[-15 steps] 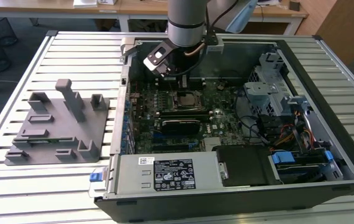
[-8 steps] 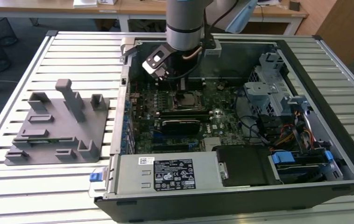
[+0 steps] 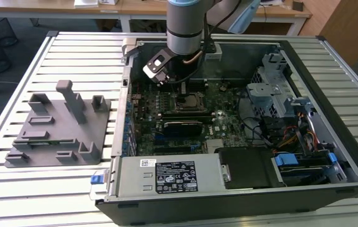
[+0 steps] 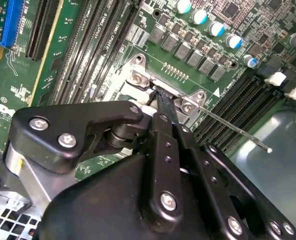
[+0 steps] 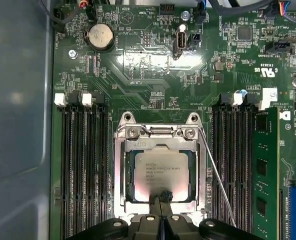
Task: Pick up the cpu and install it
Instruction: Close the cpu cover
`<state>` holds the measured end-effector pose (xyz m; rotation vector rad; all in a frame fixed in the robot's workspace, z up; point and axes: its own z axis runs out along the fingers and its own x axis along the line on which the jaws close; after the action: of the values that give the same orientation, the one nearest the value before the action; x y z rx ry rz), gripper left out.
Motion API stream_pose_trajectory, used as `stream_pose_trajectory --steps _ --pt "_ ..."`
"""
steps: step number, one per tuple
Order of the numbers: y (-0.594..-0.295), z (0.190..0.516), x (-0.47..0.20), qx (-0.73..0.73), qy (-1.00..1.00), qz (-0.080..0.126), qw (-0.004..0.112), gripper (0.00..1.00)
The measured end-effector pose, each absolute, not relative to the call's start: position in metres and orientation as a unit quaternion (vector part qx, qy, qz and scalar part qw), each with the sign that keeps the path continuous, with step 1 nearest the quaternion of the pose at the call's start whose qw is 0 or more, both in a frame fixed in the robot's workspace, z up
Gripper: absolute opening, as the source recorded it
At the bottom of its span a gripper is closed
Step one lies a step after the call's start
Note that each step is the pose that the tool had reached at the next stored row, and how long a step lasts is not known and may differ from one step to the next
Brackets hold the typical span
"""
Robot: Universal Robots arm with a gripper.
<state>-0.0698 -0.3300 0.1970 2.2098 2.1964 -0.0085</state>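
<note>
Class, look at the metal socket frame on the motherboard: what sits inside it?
Inside the socket frame sits the cpu, lying flat with its silvery top up. The claw covers the middle of one edge, and whatever lies beneath the chip is hidden.

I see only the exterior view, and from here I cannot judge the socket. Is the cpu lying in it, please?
Observer: Yes. In the first wrist view the cpu lies flat inside the socket frame.
Operator: Where is the gripper relative to it?
Observer: The gripper is shut, and its tip is at the middle of one edge of the cpu.
Operator: And the socket lever?
Observer: In the second wrist view the lever sticks out slantwise from the frame, toward the memory slots.
</note>
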Motion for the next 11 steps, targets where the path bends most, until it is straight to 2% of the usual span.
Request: stream_pose_trajectory --steps 11 --pt "-0.330 0.213 -0.070 0.709 0.705 -0.002 0.013 0.11"
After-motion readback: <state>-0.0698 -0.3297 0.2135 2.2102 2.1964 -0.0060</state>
